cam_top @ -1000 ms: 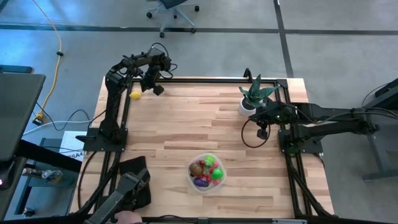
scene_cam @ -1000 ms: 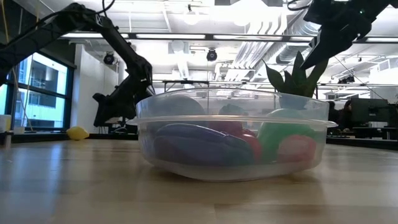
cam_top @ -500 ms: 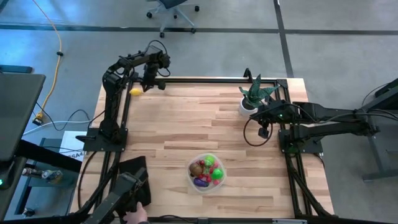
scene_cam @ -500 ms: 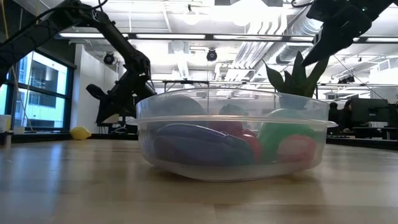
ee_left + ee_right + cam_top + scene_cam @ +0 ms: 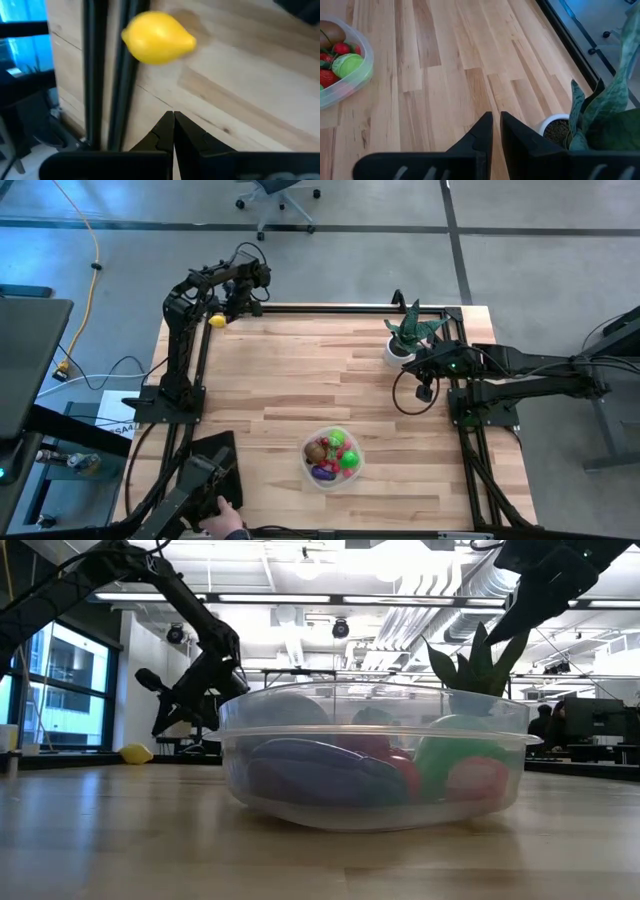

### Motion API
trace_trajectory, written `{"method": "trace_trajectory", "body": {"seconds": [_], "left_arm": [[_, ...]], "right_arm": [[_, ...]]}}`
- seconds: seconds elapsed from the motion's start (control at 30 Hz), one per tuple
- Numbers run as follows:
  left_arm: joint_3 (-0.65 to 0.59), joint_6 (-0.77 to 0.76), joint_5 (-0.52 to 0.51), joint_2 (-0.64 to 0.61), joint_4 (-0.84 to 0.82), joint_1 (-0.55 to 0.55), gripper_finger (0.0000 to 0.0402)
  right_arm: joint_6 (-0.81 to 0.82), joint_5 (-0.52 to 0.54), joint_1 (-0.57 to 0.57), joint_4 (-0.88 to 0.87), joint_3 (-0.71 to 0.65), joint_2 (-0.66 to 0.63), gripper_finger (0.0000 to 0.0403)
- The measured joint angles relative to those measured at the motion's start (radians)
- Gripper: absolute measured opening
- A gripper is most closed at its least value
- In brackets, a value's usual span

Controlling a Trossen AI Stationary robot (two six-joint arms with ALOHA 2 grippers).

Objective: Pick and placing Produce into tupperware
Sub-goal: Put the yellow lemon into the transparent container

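While the left jaws (image 5: 173,131) stand pressed shut and empty, they hang over the far left corner of the bench (image 5: 300,370), with the lemon (image 5: 157,38) just beyond their tips. Black frame rails (image 5: 107,70) run right beside the lemon and partly cover the bench edge there. Right jaws (image 5: 495,131) stand at a narrow slit, holding nothing, above bare planks near the plant (image 5: 412,332) at the far right.

Lemon: smooth, glossy yellow, oval with one pointed end, lying on the wood. Bench: pale wood strips, visible grain. Tub (image 5: 333,458): clear thin plastic, round, shallow, with a rolled rim; it sits near the front edge, right of centre, well apart from both arms. Produce (image 5: 335,455) inside: a bright green ball, small red pieces, a purple piece and a brown one. Plant: stiff pointed green leaves in a small white pot with dark soil.

High view shows both arms, the black rectangle (image 5: 212,470) at front left, and a hand (image 5: 228,520) at the front edge. Low view shows the tub wall close up, the lemon (image 5: 134,753) far behind at left under the left arm, and ceiling ducts. Right wrist view catches the tub rim (image 5: 355,75) and the plant's pot (image 5: 560,131).
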Motion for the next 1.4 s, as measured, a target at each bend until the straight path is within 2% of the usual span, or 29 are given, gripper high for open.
{"method": "trace_trajectory", "body": {"seconds": [0.1, 0.27, 0.43, 0.53, 0.63, 0.8, 0.87, 0.97, 1.1, 1.2, 1.3, 1.4], "left_arm": [[0.021, 0.026, -0.054, 0.000, 0.003, 0.002, 0.0001], [0.094, 0.229, -0.127, 0.000, 0.060, -0.002, 0.0001], [0.203, 0.641, -0.098, 0.000, 0.156, -0.002, 0.0001], [0.277, 0.954, -0.078, 0.000, 0.204, -0.002, 0.0001], [0.338, 1.187, -0.103, -0.001, 0.207, 0.001, 0.0001], [0.362, 1.303, -0.215, 0.002, 0.085, 0.057, 0.0001], [0.361, 1.303, -0.216, 0.023, -0.015, 0.088, 0.0001], [0.328, 1.291, -0.145, 0.033, -0.006, 0.129, 0.0001], [0.350, 1.304, -0.143, 0.040, -0.002, 0.126, 0.0000], [0.340, 1.346, -0.232, 0.059, 0.004, 0.127, 0.0001], [0.318, 1.481, -0.352, 0.048, -0.002, 0.131, 0.0000], [0.270, 1.547, -0.347, 0.051, -0.001, 0.119, 0.0000]], "right_arm": [[0.000, 0.000, 0.000, 0.000, 0.000, 0.000, 0.0026], [0.000, -0.001, 0.000, 0.002, 0.000, 0.000, 0.0026], [0.000, -0.001, 0.000, 0.003, 0.000, 0.000, 0.0026], [0.000, -0.002, 0.000, 0.003, 0.000, 0.000, 0.0026], [0.000, -0.006, 0.000, 0.004, 0.000, 0.000, 0.0026], [0.000, -0.006, 0.000, 0.005, 0.000, 0.000, 0.0026], [0.000, -0.005, 0.000, 0.005, 0.000, 0.000, 0.0026], [0.000, -0.005, 0.000, 0.006, 0.000, 0.001, 0.0026], [0.000, -0.004, 0.000, 0.007, 0.000, 0.001, 0.0026], [0.000, -0.004, 0.000, 0.008, 0.000, 0.001, 0.0026], [0.000, -0.004, 0.000, 0.008, 0.000, 0.001, 0.0026], [0.000, -0.003, 0.000, 0.008, 0.000, 0.001, 0.0026]]}}
